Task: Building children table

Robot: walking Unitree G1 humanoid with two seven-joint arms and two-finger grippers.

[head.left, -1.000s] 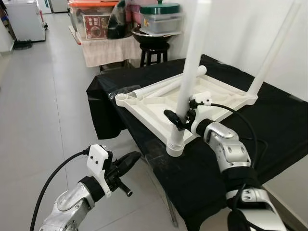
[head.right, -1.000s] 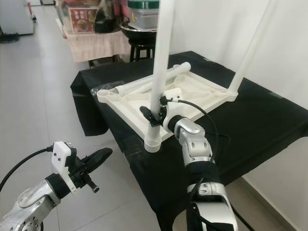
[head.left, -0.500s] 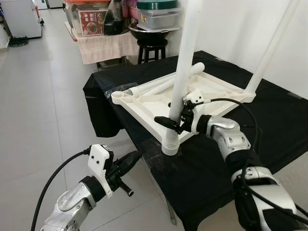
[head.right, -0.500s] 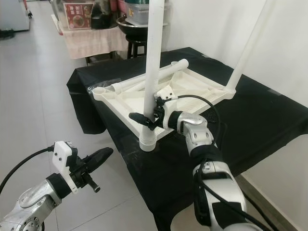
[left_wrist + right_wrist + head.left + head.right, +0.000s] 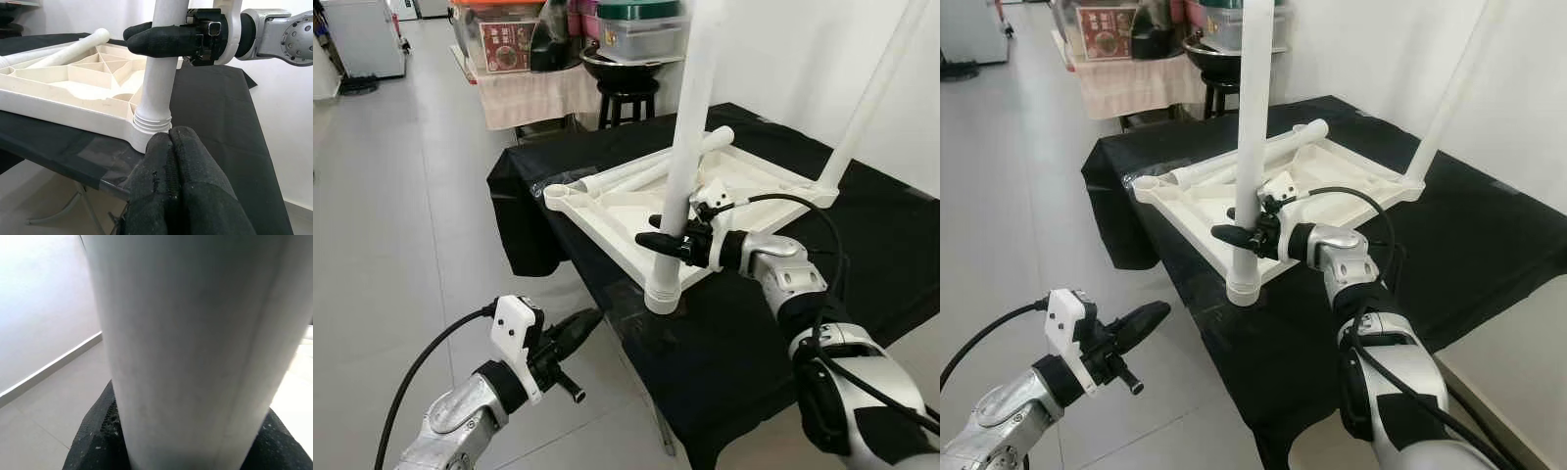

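A white children's tabletop [image 5: 607, 211] lies upside down on a black-draped table [image 5: 754, 343]. A white leg [image 5: 690, 117] stands upright in its near corner socket [image 5: 663, 294]. My right gripper [image 5: 664, 243] is shut on the white leg just above the socket, fingers pointing left; the leg [image 5: 195, 333] is close up in the right wrist view. A second leg [image 5: 871, 98] stands at the far right corner. Loose legs [image 5: 646, 171] lie across the back of the tabletop. My left gripper [image 5: 578, 326] hangs shut and empty, low in front of the table, its fingers [image 5: 171, 161] pointed at the socket.
The near-left corner socket [image 5: 555, 192] holds no leg. Behind the table stand a dark stool [image 5: 626, 98] with pots and a cloth-covered shelf [image 5: 524, 93] of boxes. A white wall [image 5: 803, 59] runs along the right. Grey tiled floor [image 5: 401, 215] stretches to the left.
My right forearm has swung out to the right, and its fingers have turned on the leg to point left. The left arm has stayed where it was.
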